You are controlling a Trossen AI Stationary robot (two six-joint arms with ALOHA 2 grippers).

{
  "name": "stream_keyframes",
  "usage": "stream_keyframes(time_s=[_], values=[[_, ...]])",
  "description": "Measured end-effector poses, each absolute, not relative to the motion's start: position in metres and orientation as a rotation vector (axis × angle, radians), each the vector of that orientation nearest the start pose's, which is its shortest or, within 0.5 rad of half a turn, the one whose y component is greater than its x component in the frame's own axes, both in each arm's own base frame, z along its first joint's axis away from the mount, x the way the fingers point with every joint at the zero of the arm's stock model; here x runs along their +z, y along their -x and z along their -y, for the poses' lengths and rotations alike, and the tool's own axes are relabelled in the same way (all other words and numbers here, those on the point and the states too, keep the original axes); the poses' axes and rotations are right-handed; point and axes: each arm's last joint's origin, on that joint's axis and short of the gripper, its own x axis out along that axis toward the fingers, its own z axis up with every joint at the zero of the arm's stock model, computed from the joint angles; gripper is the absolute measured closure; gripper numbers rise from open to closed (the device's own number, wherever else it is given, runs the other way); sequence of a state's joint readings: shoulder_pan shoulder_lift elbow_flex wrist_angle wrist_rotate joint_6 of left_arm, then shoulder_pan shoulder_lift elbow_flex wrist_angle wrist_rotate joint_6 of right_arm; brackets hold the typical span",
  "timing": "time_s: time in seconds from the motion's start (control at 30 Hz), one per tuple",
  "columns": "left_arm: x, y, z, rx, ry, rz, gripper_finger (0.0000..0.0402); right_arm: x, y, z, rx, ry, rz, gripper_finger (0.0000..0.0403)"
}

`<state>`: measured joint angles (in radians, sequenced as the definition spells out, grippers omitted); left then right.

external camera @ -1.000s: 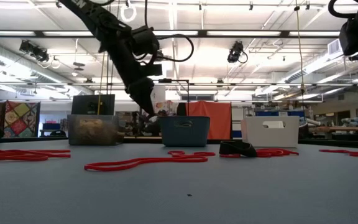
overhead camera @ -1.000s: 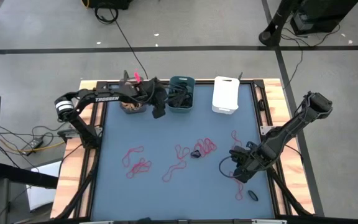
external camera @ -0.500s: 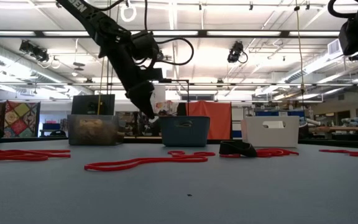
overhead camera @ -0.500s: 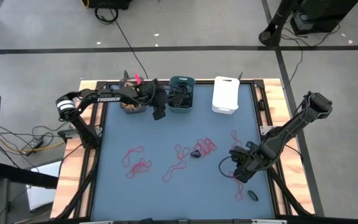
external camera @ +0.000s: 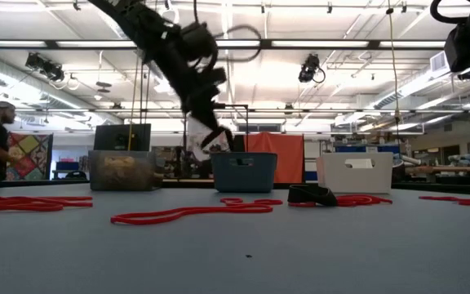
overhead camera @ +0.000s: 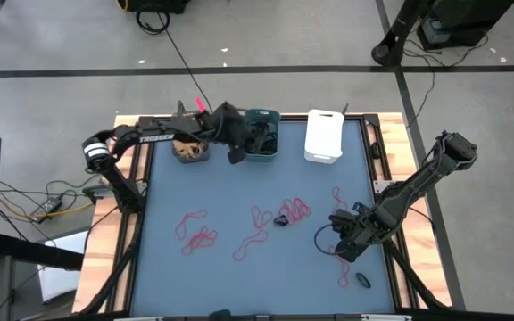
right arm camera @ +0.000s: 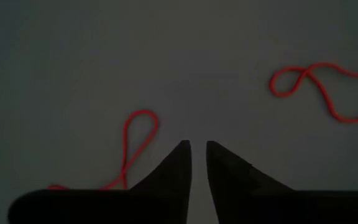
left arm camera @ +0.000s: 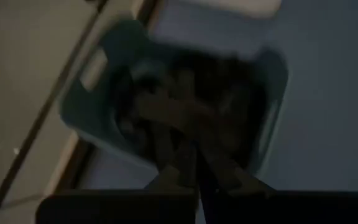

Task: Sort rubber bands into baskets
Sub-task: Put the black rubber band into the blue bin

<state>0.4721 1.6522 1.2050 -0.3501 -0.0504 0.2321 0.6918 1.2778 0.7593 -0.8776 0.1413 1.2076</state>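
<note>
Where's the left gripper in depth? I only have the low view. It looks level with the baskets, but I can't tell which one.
Observer: From above, the left gripper hangs at the teal basket's left near corner, beside the grey basket.
Operator: Open or shut?
Observer: Shut. Its wrist view looks down into the teal basket, which has dark contents. I can't tell whether it holds anything.
Operator: Right gripper? It's out of my frame.
Observer: The right gripper is low over the right side of the table. There is a narrow gap between its fingers with nothing in it, and a red rubber band lies just beside them.
</note>
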Motion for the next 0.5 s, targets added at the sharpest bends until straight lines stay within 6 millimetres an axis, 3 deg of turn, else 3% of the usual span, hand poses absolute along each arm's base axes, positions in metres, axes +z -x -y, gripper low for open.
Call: stream_keyframes(time_s=[0.3,0.4,0.5], values=[[0.297,-0.338,-0.17,0.361,-0.04,-0.545,0.0398,0.192,-0.159,-0.126,-0.366,-0.437,-1.294,0.0348],[0.3,-0.345,-0.173,0.359,-0.005,-0.454,0.0397,0.192,-0.159,-0.126,-0.367,-0.44,-1.292,0.0348],[0.29,-0.35,-0.179,0.384,0.031,-0.451,0.0393,0.192,-0.159,-0.128,-0.364,-0.451,-1.287,0.0349]])
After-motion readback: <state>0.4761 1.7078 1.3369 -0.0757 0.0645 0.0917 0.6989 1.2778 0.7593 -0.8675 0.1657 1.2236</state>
